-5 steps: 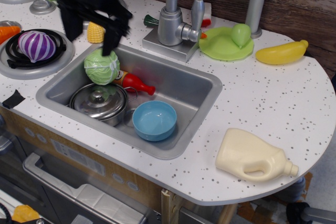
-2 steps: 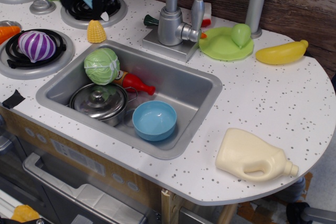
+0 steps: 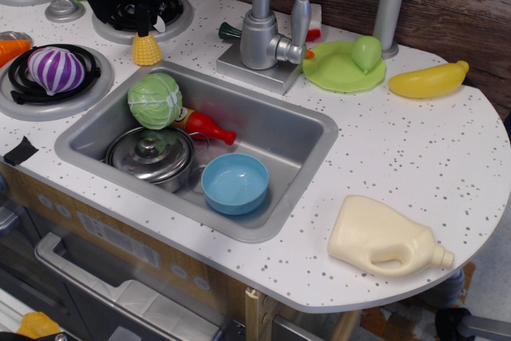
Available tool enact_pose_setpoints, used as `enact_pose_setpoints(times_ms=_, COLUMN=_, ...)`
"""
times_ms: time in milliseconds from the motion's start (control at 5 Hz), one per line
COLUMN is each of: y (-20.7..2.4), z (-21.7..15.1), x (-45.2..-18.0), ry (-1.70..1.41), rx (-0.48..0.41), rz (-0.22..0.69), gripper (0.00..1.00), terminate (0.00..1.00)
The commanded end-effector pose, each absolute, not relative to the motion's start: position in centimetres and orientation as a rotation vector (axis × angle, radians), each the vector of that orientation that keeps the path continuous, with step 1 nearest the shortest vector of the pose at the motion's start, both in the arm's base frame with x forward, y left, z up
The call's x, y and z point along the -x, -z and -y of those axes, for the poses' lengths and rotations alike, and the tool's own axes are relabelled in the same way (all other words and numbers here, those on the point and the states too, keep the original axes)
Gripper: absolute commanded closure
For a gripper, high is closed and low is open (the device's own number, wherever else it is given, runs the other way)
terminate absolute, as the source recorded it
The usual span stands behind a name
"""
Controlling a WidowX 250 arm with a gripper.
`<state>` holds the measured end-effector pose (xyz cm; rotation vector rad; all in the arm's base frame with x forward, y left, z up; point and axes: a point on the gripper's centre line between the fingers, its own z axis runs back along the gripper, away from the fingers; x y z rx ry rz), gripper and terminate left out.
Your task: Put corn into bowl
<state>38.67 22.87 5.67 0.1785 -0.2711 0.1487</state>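
The corn (image 3: 146, 49) stands on the speckled tabletop (image 3: 415, 157) at the back-left rim of the sink (image 3: 275, 129), beside the burner (image 3: 144, 9). The dark claw (image 3: 142, 23) hangs directly over its top, one finger reaching down to the cob's tip; whether its jaws are spread or closed cannot be told. The bowl (image 3: 235, 184) sits mouth-up and empty in the sink beside the steel pot (image 3: 150, 155), ready to receive.
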Motion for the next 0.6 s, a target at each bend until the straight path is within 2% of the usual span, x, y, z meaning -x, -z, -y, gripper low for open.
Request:
enact_pose_setpoints(times_ms=0, y=-6.9, z=-23.9, x=-39.9, ry=-0.119, rx=-0.18, rz=0.342, gripper=0.0, terminate=0.0)
enact_pose_setpoints(times_ms=400, y=-4.5, z=-23.7, x=-40.2, ry=-0.102, rx=-0.129, rz=0.368, gripper=0.0, terminate=0.0)
